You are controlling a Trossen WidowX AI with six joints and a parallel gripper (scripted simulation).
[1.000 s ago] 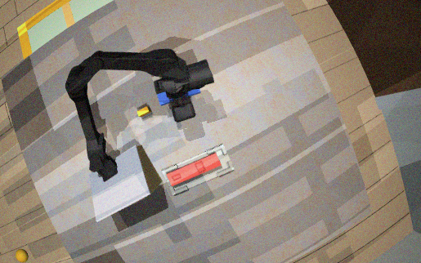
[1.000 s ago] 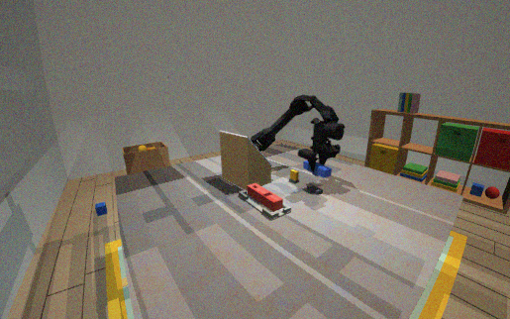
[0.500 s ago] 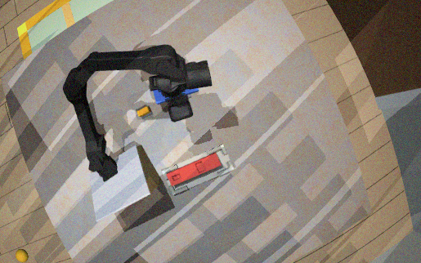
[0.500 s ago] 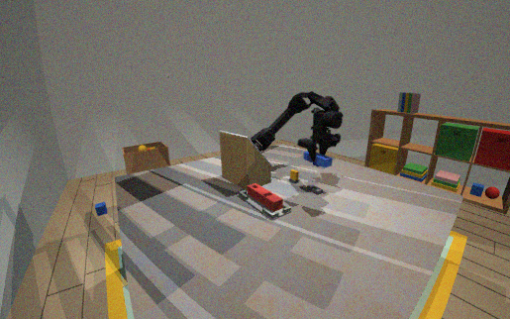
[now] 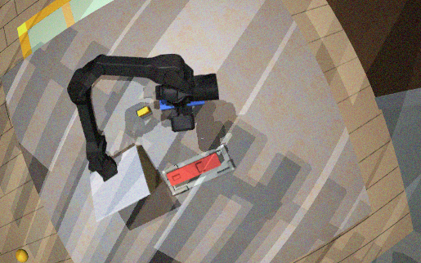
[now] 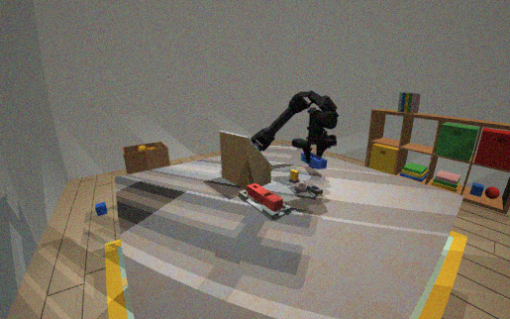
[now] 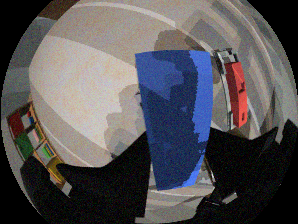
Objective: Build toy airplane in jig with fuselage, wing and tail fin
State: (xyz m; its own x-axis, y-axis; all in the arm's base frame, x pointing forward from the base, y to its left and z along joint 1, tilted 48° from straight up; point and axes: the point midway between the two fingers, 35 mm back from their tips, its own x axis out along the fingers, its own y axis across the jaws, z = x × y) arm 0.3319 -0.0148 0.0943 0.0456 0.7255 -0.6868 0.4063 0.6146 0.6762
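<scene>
Wing step in hand. Gripper (image 5: 182, 108) (image 6: 313, 152) (image 7: 173, 131) clamped on blue wing (image 5: 165, 105) (image 6: 314, 160) (image 7: 175, 110), held up off table. Red fuselage (image 5: 186, 172) (image 6: 263, 196) (image 7: 239, 100) in jig (image 5: 230, 162) (image 6: 270, 213) (image 7: 227, 95), top view near-right of yellow fin (image 5: 143, 111) (image 6: 294, 174). Next prob.: carry wing over, align tab w/ socket, lower. Fin after.

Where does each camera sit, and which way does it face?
Top: high overhead, facing down on the table; the whole arm shows, reaching over the blue wing.
Exterior: beyond the jig, looking across the table toward the arm's base; the whole arm shows.
Wrist: on the arm, looking past the end effector's dark fingers, wing between them.
Top and exterior share the yellow fin.
</scene>
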